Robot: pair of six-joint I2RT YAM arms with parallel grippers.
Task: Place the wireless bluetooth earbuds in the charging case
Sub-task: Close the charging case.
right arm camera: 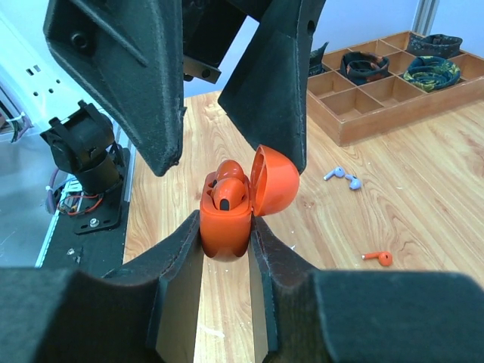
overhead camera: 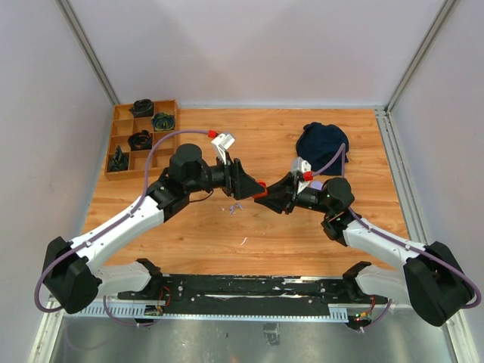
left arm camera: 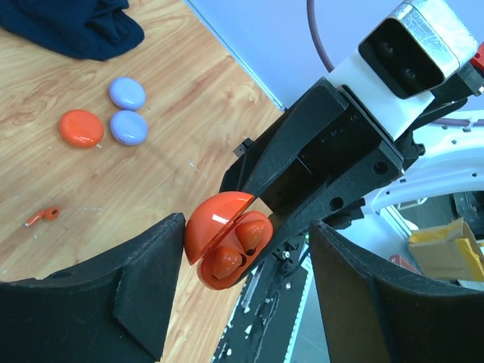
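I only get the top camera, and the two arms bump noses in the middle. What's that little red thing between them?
Observer: An orange charging case, lid flipped open, pinched in the right fingers.
Operator: Is an earbud inside?
Observer: Yes, at least one seated earbud shows in it.
Operator: Are the other fingers grabbing too?
Observer: No, the left fingers stand open around it.
Operator: Any earbuds left out?
Observer: A loose orange earbud lies on the table.
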